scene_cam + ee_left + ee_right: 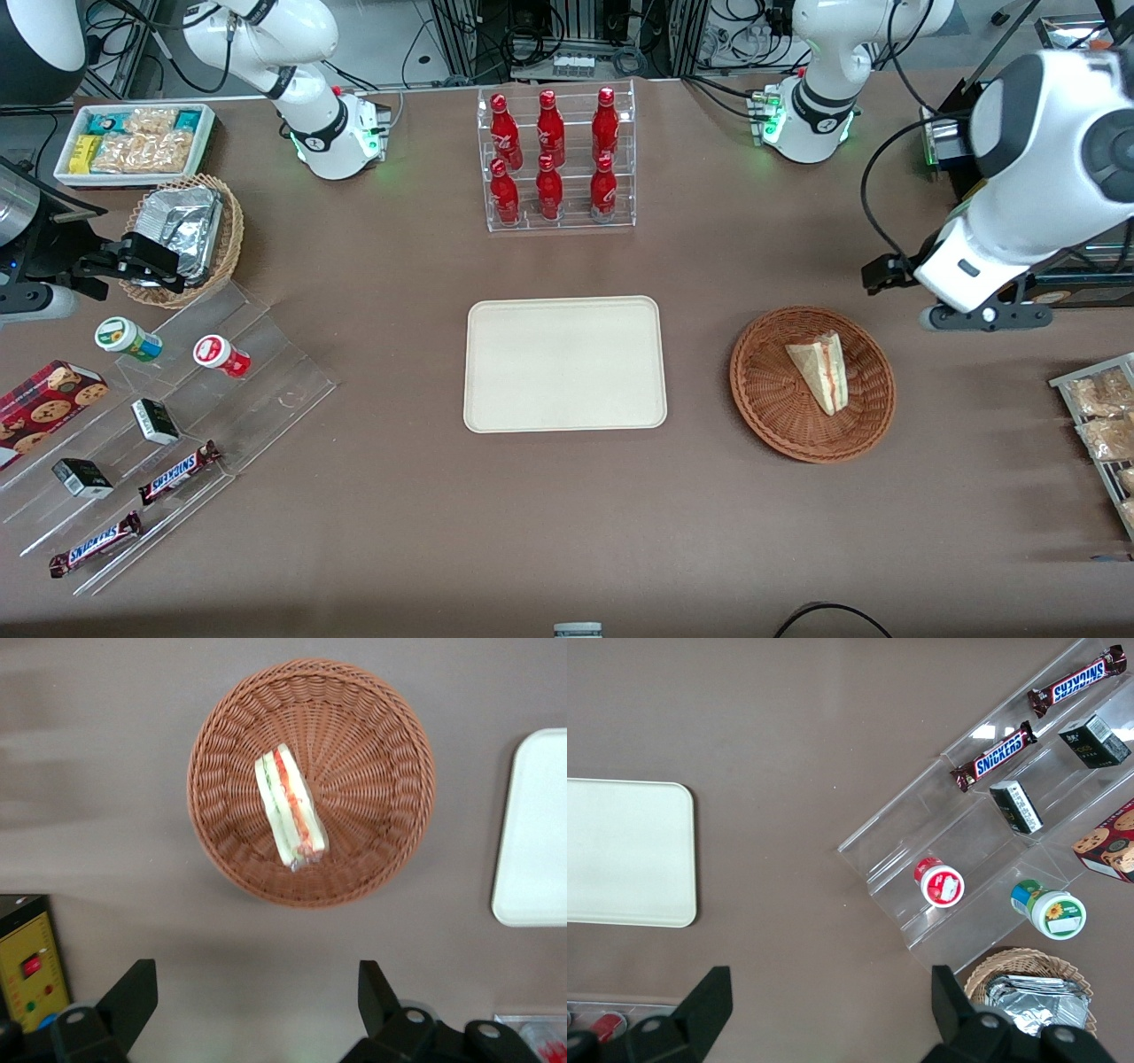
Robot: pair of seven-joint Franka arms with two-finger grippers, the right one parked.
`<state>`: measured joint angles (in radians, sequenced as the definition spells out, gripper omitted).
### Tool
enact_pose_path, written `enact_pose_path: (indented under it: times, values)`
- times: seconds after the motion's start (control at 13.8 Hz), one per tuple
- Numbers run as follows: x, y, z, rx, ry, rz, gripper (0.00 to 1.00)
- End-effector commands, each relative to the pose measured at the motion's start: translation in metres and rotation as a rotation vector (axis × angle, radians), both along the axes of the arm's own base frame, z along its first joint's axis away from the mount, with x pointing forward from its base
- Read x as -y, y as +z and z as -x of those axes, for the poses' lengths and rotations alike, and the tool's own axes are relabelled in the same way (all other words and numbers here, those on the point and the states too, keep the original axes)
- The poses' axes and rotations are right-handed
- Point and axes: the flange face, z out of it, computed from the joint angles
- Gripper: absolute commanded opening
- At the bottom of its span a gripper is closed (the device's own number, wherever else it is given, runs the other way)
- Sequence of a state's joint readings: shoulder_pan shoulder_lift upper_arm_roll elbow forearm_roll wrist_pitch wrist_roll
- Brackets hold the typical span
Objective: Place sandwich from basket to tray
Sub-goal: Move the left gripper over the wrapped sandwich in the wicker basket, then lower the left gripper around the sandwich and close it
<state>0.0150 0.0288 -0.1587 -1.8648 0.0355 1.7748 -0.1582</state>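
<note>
The sandwich (822,370) (290,805), a pale wedge with red and green layers at its edge, lies in the round reddish-brown wicker basket (769,390) (372,735). The empty cream tray (565,363) (535,828) sits flat on the table beside the basket, toward the parked arm's end. My left gripper (983,317) (255,979) hangs open over bare table, a little farther from the front camera than the basket and toward the working arm's end. Nothing is between its fingers (133,992).
A clear rack of red bottles (556,159) stands farther from the front camera than the tray. A yellow-faced box (31,970) and a wire rack of snack bags (1103,416) are at the working arm's end. A tan basket of foil packs (182,232) and a stepped acrylic shelf (159,425) sit at the parked arm's end.
</note>
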Motion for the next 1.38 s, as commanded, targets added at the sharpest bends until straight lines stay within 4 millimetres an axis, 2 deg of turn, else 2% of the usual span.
enact_pose_path:
  times: [0.0, 0.22, 0.44, 0.65, 1.31]
  values:
    - [0.000, -0.035, 0.015, 0.059, 0.079, 0.005, 1.00]
    - [0.003, -0.071, 0.018, 0.108, 0.201, 0.009, 1.00]
    - [0.003, -0.095, 0.022, 0.127, 0.264, 0.013, 1.00]
    - [0.004, -0.129, 0.021, 0.129, 0.324, 0.020, 1.00]
    - [0.006, -0.192, 0.006, 0.126, 0.351, 0.045, 1.00]
